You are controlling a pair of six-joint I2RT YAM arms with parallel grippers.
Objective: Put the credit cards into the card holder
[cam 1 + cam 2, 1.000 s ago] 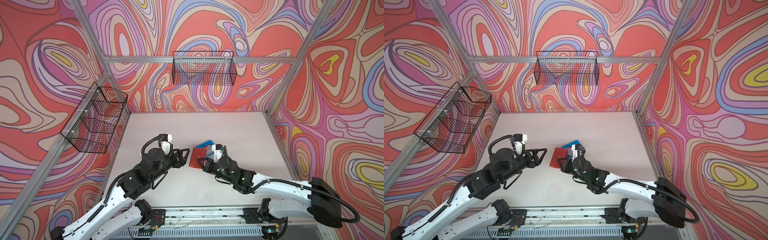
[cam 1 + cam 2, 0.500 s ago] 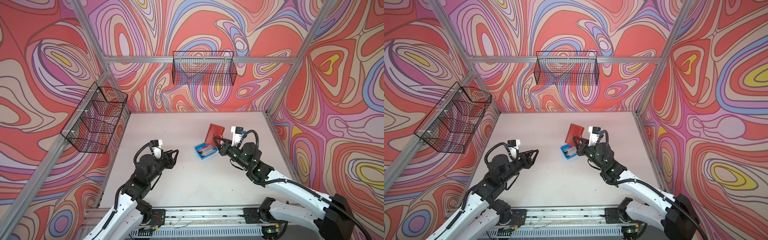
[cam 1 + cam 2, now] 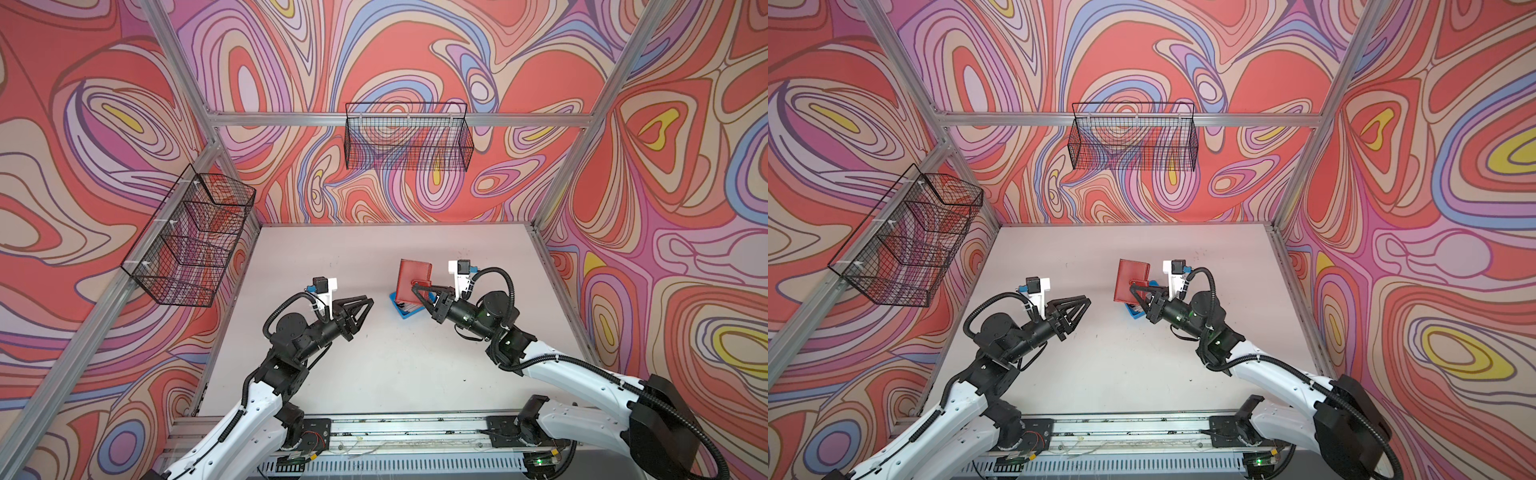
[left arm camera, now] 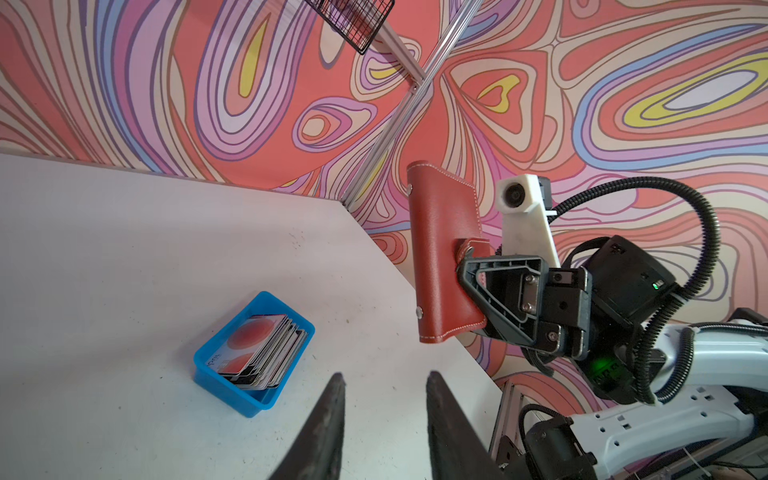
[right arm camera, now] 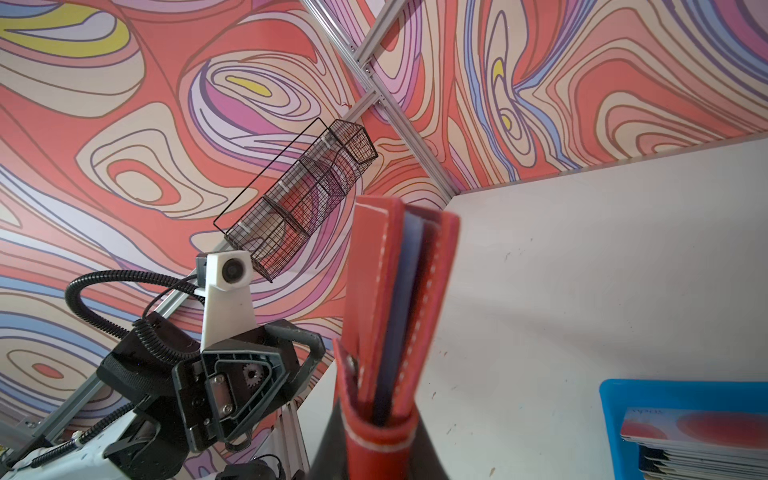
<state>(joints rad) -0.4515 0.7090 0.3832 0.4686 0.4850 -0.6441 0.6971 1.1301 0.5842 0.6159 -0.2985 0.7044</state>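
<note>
Jaws of the left gripper (image 4: 384, 378) stand narrowly apart, empty. The right gripper (image 3: 422, 291) is clamped on the 1 red card holder (image 3: 413, 277), held clear of the table (image 3: 374, 374). Near it sits 1 blue tray (image 4: 216, 365), which the holder partly hides in both top views. The credit cards (image 4: 262, 349) are stacked inside the tray, too tightly to count. 2 wire baskets (image 3: 407, 143) hang on the walls beyond.

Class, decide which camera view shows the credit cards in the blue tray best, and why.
The left wrist view: the credit cards show as a whole stack in the blue tray, unobstructed. The right wrist view cuts them off at its edge; in both top views the card holder hides most of them.
</note>
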